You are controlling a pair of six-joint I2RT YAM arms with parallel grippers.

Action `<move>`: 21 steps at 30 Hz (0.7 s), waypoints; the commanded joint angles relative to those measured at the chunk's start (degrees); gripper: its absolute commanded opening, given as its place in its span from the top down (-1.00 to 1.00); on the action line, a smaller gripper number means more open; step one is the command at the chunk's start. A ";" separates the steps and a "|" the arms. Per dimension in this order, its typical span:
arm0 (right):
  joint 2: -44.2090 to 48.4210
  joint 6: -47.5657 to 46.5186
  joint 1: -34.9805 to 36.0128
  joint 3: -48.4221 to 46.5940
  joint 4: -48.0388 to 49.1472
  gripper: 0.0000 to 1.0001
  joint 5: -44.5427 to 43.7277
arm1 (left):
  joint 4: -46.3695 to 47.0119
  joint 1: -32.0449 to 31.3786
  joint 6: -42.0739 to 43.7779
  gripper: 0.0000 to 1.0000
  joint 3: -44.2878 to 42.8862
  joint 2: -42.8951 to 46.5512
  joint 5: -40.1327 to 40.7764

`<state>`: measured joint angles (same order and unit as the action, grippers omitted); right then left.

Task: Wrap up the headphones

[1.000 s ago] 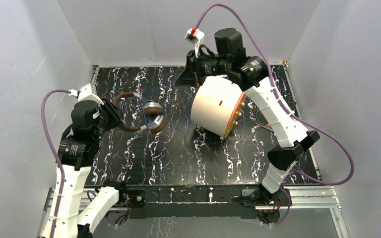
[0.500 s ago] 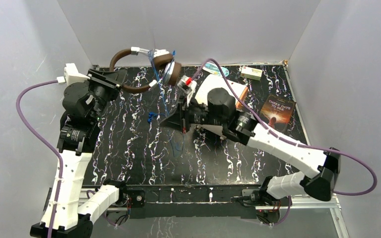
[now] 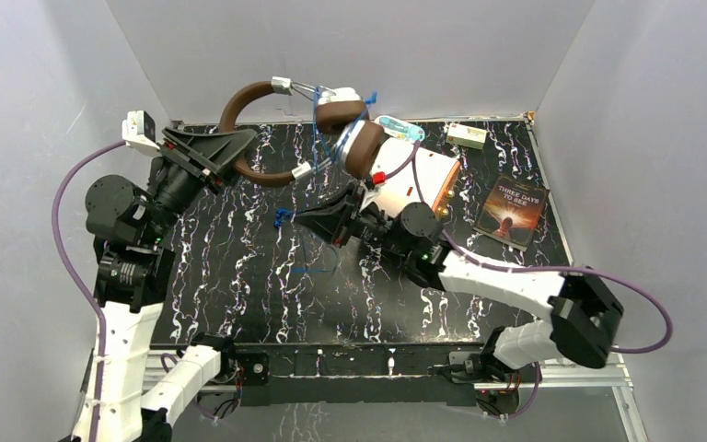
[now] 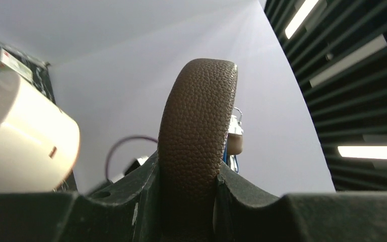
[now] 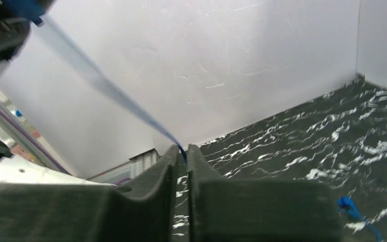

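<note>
Headphones (image 3: 361, 152): held aloft at upper centre of the top view, ear cups hanging right of the arc.
Left gripper (image 4: 187, 184): clamped across the padded headband (image 4: 196, 126), which is soft and gives under the jaws.
Right gripper (image 5: 181, 154): fingers almost together, pinching the blue cable (image 5: 106, 88), which runs taut toward upper left.
Handling: probably light, with a stiff frame. The cable is thin and slick — likely to slip through a loose pinch, so wind gently.
Hold: headband for the body; cable between the fingertips.
</note>
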<state>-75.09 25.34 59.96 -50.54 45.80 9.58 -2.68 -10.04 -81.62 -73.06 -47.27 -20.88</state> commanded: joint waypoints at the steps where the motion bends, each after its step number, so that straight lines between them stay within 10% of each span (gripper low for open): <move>1: -6.72 0.38 -3.88 -1.80 19.65 0.33 11.78 | -2.73 0.03 -3.98 1.00 -6.72 2.61 -10.54; 5: -12.49 -0.33 -5.32 -5.50 21.17 -0.42 20.43 | -7.68 0.02 -3.80 1.00 -8.50 4.84 -9.86; 10: -16.22 -0.06 -6.28 -5.16 23.59 -0.54 21.75 | -6.87 0.02 -6.46 1.00 -9.01 4.82 -10.92; 21: -20.81 10.90 -14.66 -1.31 31.91 0.46 27.88 | -9.45 -0.40 7.16 1.00 -23.10 -1.73 -22.54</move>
<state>-96.73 30.68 49.45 -53.30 70.87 34.76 -11.46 -10.11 -82.56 -88.49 -47.53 -36.18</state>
